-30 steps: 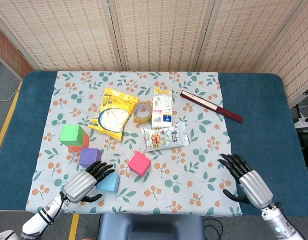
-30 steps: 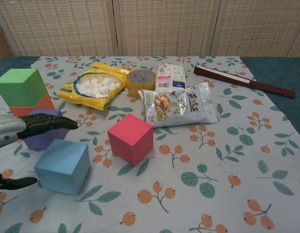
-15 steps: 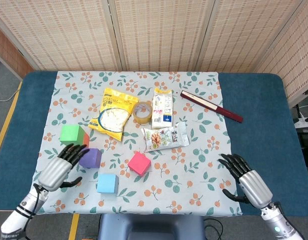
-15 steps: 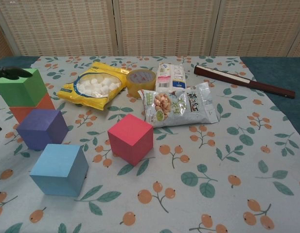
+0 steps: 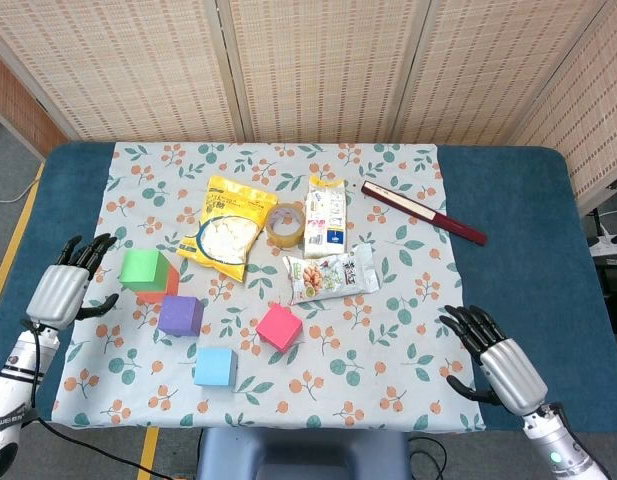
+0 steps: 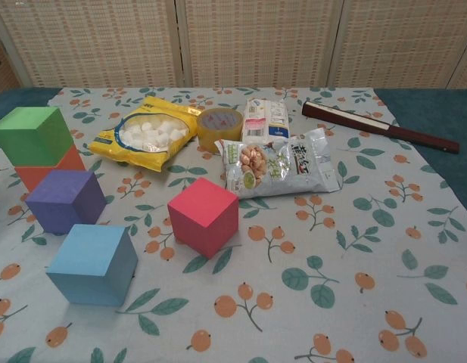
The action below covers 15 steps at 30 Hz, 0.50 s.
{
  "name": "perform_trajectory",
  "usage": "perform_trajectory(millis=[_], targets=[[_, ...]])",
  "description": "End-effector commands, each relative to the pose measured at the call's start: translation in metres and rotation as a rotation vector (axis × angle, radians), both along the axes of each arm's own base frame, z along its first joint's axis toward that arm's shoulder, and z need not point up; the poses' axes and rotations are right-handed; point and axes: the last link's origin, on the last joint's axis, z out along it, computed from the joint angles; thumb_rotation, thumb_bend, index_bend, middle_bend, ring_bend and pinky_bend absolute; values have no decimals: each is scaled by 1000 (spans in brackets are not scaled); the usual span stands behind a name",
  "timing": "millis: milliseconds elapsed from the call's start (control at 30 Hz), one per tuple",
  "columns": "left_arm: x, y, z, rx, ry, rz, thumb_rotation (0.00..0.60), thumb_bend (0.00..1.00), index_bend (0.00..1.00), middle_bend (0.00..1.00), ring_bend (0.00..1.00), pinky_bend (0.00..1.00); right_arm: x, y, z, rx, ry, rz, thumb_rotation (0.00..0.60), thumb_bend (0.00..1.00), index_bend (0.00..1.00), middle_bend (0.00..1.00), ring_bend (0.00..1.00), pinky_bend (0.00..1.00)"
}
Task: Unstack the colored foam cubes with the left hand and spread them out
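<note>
A green cube (image 5: 143, 269) (image 6: 32, 135) sits stacked on an orange cube (image 5: 169, 286) (image 6: 45, 172) at the left of the cloth. A purple cube (image 5: 179, 315) (image 6: 65, 200), a light blue cube (image 5: 215, 367) (image 6: 93, 264) and a pink cube (image 5: 279, 326) (image 6: 203, 215) lie apart on the cloth in front of the stack. My left hand (image 5: 63, 286) hovers open just left of the green cube, fingers spread, holding nothing. My right hand (image 5: 498, 362) hovers open at the front right corner. The chest view shows neither hand.
A yellow snack bag (image 5: 225, 233), a tape roll (image 5: 286, 223), a white packet (image 5: 326, 214), a clear nut bag (image 5: 331, 274) and a dark red stick (image 5: 423, 213) lie across the back half of the floral cloth (image 5: 388, 340).
My left hand moved away from the light blue cube and swung back left, ending beside the green cube. The right hand has stayed put.
</note>
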Motion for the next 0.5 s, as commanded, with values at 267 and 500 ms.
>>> perform_trajectory(millis=[267,500], targets=[[17,29,-34,-201,-45,36,600,325,0,0,0,0,-3,-5,-2,-6,13,-19,600,179,0,0,0,0],[26,44,-48,-208,-51,22,600,309,0,8,15,0,-4,-5,-1,-11,15,-22,600,180,0,0,0,0]])
